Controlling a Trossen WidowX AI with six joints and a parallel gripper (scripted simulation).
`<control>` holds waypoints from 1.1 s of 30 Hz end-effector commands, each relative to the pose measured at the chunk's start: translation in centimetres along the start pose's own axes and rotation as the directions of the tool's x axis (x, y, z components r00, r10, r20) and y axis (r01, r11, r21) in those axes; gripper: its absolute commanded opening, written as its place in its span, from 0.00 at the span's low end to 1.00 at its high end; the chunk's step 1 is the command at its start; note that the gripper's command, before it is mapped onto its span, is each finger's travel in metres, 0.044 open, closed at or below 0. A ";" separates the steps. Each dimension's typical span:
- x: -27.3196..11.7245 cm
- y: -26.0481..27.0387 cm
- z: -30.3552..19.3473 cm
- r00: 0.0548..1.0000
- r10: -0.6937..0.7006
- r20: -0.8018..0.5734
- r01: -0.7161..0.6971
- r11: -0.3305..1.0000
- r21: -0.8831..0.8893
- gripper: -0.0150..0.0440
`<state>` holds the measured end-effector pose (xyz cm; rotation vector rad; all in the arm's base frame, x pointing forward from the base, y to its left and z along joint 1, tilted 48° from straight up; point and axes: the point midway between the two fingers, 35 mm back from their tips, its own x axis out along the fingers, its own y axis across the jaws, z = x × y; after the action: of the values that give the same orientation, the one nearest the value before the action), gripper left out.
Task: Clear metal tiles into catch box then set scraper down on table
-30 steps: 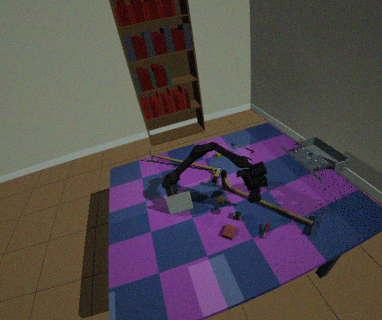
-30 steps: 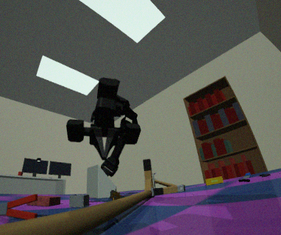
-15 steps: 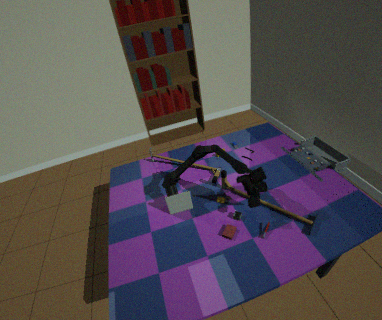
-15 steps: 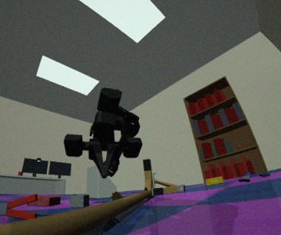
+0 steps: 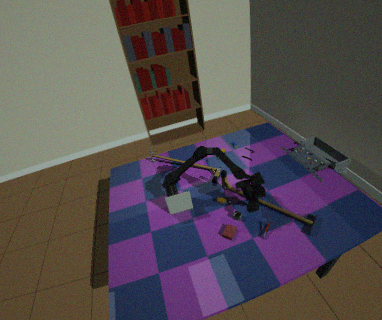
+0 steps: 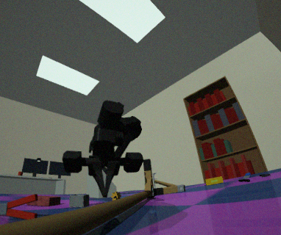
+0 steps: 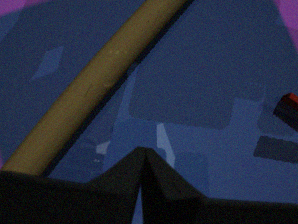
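My gripper [image 5: 253, 208] [image 6: 104, 194] [image 7: 145, 151] is shut and empty, pointing down low over the table. A long tool with a round wooden handle [image 5: 284, 210] [image 6: 76, 219] [image 7: 95, 82] lies on the table beside the fingertips; it runs diagonally left of them in the wrist view. A dark head shows at its near right end in the top view. A second long wooden-handled tool [image 5: 178, 161] lies behind the arm. I cannot tell for certain which is the scraper. The steel plate [image 5: 312, 165] at the far right bears several small tiles. The grey catch box [image 5: 342, 164] stands beside it.
A red-handled tool [image 5: 265, 229] [image 6: 20, 201] [image 7: 290, 100], a red block [image 5: 228, 231] [image 6: 47, 200] and a small grey block [image 5: 237, 215] [image 6: 79, 200] lie near the handle. A yellow block [image 6: 214, 181] and small dark items lie farther back.
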<state>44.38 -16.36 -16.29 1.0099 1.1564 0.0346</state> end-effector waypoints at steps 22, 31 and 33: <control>2.0 1.1 -0.5 1.000 0.004 -0.002 -0.004 1.000 0.005 0.25; 2.2 1.8 0.0 1.000 0.004 -0.002 -0.004 1.000 0.005 0.25; 2.2 1.9 0.2 1.000 0.004 -0.002 -0.004 1.000 0.005 0.25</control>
<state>46.07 -14.18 -16.73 1.0175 1.1572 0.0419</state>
